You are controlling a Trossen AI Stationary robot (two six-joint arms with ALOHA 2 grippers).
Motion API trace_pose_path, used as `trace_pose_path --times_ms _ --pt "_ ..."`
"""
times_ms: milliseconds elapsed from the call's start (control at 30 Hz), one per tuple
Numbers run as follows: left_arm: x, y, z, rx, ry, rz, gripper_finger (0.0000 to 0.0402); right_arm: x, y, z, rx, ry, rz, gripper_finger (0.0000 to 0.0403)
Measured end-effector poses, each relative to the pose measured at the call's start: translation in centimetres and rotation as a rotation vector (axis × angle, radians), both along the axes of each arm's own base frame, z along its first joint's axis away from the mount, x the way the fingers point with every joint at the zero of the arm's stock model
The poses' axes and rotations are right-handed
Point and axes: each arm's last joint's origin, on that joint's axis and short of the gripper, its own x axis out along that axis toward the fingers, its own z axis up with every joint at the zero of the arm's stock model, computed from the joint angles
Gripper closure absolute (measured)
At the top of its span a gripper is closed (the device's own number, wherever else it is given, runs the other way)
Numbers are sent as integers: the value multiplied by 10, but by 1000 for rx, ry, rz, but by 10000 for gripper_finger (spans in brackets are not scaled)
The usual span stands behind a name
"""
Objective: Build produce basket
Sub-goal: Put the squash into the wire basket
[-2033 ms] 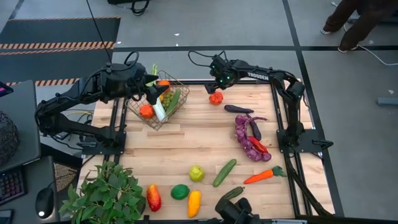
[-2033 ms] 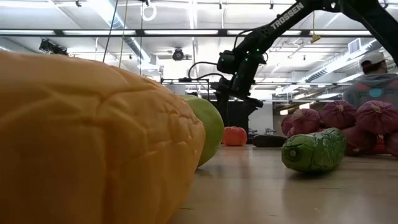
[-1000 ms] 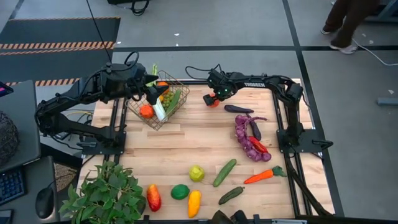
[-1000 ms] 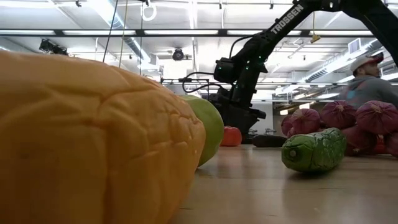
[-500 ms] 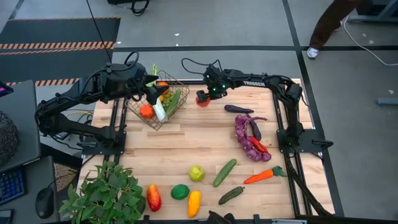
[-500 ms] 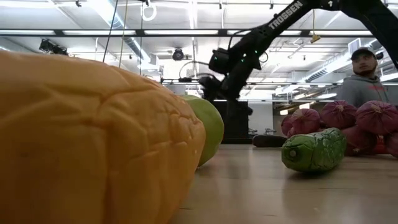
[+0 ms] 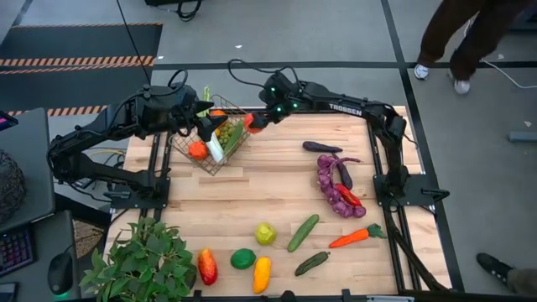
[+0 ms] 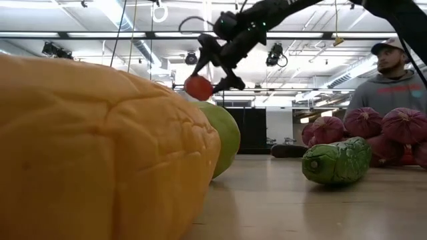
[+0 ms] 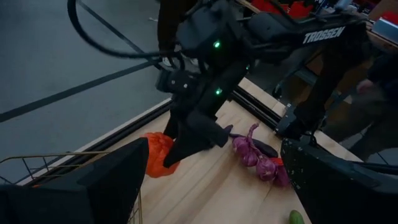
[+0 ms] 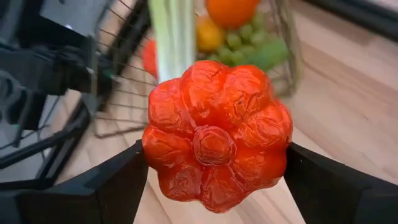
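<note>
Right pincer (image 7: 255, 121) clamping lobed, wrinkled red tomato (image 10: 216, 142), beside wire-mesh basket (image 7: 195, 152), left pincer (image 7: 204, 110) spread wide

Leafy green plant (image 7: 143, 262) at tabletop's (image 7: 252, 189) near-left corner, overhanging edge. Dark mesh object (image 7: 10, 186), keyboard (image 7: 14, 248) and mouse (image 7: 59, 272) on dark desk beside tabletop's left edge. Hazard-striped mat (image 7: 75, 46) on floor beyond far-left corner. Person's legs (image 7: 457, 38) on floor beyond far-right corner; in low view person in cap, grey hoodie (image 8: 387, 80) past tabletop's far edge. Shoe (image 7: 495, 268) off near-right corner.
</note>
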Motion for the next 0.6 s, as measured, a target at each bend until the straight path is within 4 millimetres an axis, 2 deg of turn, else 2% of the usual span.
trace_pose_path --times_ms 233,600 --pt "0 0 0 1 0 0 29 13 6 12 -133 -84 -68 56" --pt "0 0 0 1 -1 0 29 31 4 5 -312 -119 -170 56"
